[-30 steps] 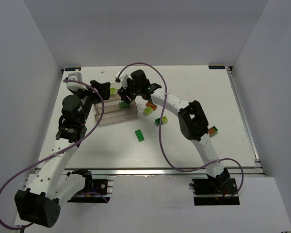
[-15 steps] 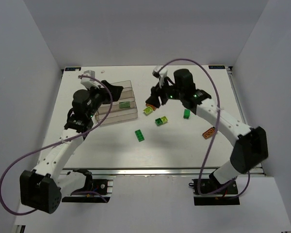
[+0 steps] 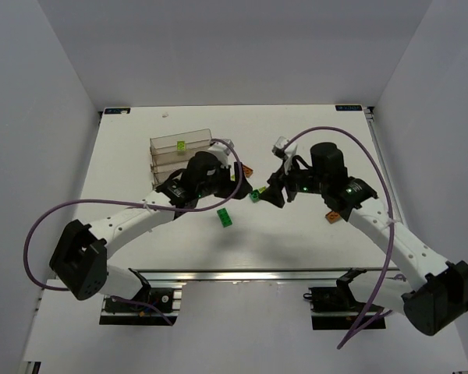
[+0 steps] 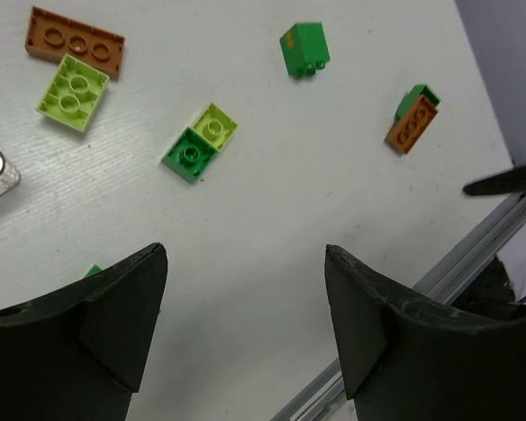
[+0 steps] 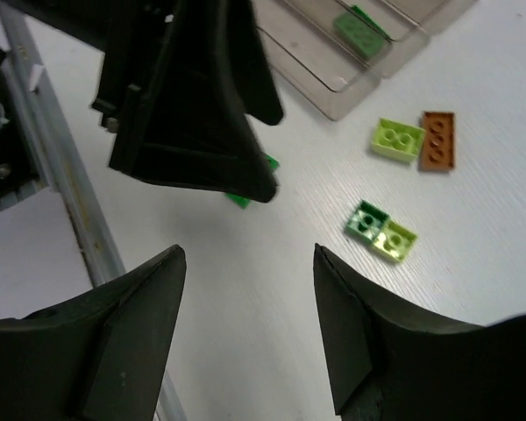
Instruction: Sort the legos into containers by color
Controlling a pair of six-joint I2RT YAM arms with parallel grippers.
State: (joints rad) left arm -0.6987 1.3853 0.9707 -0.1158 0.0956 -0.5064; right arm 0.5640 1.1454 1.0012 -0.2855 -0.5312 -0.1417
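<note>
- left pincer [image 4: 245, 324]: jaws spread, nothing between them, over bare surface [image 3: 296, 140].
- ahead of it, apart: green-and-lime pair [image 4: 199, 140] between 11 and 12 o'clock. lime brick [image 4: 73, 91] just beside orange plate [image 4: 74, 41] at 11 o'clock. dark green brick [image 4: 303, 49] between 12 and 1. orange-and-green pair [image 4: 412, 118] at 1 o'clock.
- right pincer [image 5: 245, 342]: jaws spread, empty. the green-and-lime pair lies at its 2 o'clock. the left arm [image 5: 193, 96] crosses at 11 o'clock, hiding most of a green brick [image 5: 238, 200].
- containers [image 3: 179, 152]: at 10 o'clock on the surface, a lime piece in the far bin.
- surface white, pale walls [image 3: 31, 117] on three sides, metal rail [image 3: 257, 274] at 6 o'clock.
- overhead, both pincers meet near centre. open surface lies toward 12 and 6 o'clock.
</note>
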